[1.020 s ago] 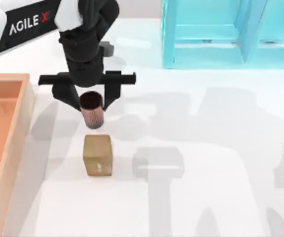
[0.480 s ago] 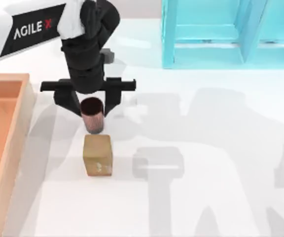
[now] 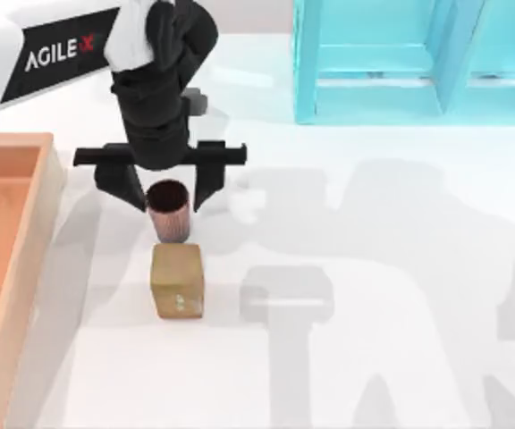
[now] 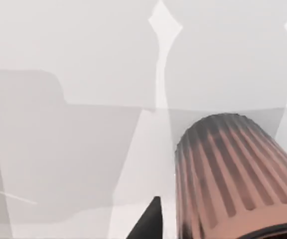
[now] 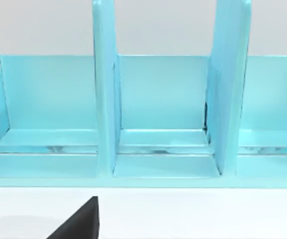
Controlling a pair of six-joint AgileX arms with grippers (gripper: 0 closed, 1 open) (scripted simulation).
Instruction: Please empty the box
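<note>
**Cup position relative to the box and block**

Start at the tabletop's left edge: the box (image 3: 50, 192) lies there, long axis running front to back, its visible floor bare. To its right, your left claw (image 3: 169, 192) hangs over the tabletop (image 3: 374, 268), fingers spread either side of a ribbed brown cup (image 3: 170, 211); whether they grip it or have released it cannot be told. The cup is upright, outside the box. Just in front of it stands a small tan block (image 3: 177, 281), near or touching. Any descent should clear that block. Farther right, at the back, is the cyan shelf unit (image 3: 418, 63), which the right arm's wrist camera faces.
</note>
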